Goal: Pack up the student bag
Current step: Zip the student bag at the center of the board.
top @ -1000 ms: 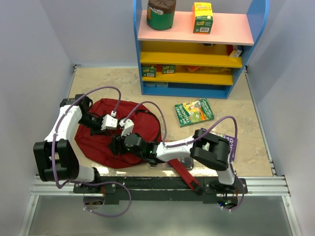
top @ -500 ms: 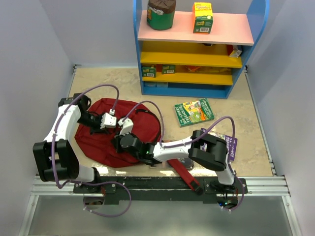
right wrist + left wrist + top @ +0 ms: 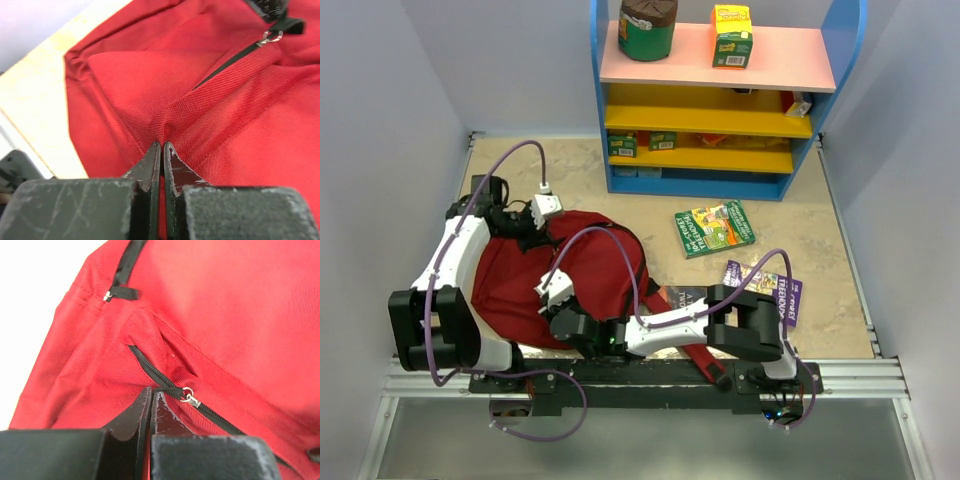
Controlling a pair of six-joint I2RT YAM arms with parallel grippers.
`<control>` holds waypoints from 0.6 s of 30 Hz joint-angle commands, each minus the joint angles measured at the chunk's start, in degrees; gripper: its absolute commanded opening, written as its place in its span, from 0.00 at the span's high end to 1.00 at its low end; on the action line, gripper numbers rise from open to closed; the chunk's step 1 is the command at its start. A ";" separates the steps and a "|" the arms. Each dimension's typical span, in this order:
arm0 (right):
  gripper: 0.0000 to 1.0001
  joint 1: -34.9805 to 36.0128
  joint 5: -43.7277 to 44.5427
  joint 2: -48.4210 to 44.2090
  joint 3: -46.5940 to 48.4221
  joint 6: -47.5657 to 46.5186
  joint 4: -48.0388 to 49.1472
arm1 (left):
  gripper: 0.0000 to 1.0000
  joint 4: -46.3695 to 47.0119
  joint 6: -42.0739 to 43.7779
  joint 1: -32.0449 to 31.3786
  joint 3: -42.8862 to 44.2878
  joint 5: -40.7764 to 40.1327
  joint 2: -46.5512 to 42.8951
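Observation:
The student bag [image 3: 590, 265] is a dark red fabric backpack lying at the left of the table, bunched up between my two grippers. My left gripper [image 3: 530, 230] is at the bag's far left edge. In the left wrist view the gripper [image 3: 151, 391] is shut on the black pull tab of a zipper, next to its metal ring [image 3: 187, 393]. My right gripper [image 3: 560, 312] is at the bag's near edge. In the right wrist view the gripper [image 3: 162, 146] is shut on a pinched fold of the bag's red fabric [image 3: 210, 70]. A second zipper ring [image 3: 273, 35] shows beyond.
A blue shelf unit [image 3: 720, 95] stands at the back, with a green container [image 3: 648, 28] and a juice box [image 3: 731, 35] on top. A green book [image 3: 713, 228] and a purple book [image 3: 772, 288] lie to the right. A red strap [image 3: 698, 352] trails to the near edge.
My left gripper has moved towards the back with the zipper pull. My right gripper has moved nearer and closed on the fabric. The bag is stretched out between them.

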 commanded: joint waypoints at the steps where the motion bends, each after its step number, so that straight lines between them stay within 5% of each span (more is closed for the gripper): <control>1: 1.00 5.01 -2.38 -3.31 -1.39 -0.94 -4.14 | 1.00 30.09 -13.17 0.04 1.84 -2.49 1.90; 7: 1.00 5.36 -4.83 -2.87 -0.95 -0.84 -3.79 | 1.00 42.22 -21.61 -4.35 3.95 -13.30 7.44; 12: 0.96 4.75 -4.84 -6.54 -1.47 -1.20 -4.23 | 0.97 38.65 -24.87 -7.17 8.08 -13.32 9.82; 14: 0.87 1.86 -5.36 -9.89 -4.98 -0.41 -3.45 | 0.96 35.57 -23.56 -7.17 7.13 -11.39 8.33; 15: 0.71 0.54 -5.45 -13.21 -7.60 0.72 -3.44 | 0.97 34.16 -21.21 -7.08 5.73 -10.68 6.15; 18: 0.60 -7.89 -8.69 -19.47 -14.10 5.63 -3.27 | 1.00 29.15 -17.51 -6.21 2.48 -8.57 0.70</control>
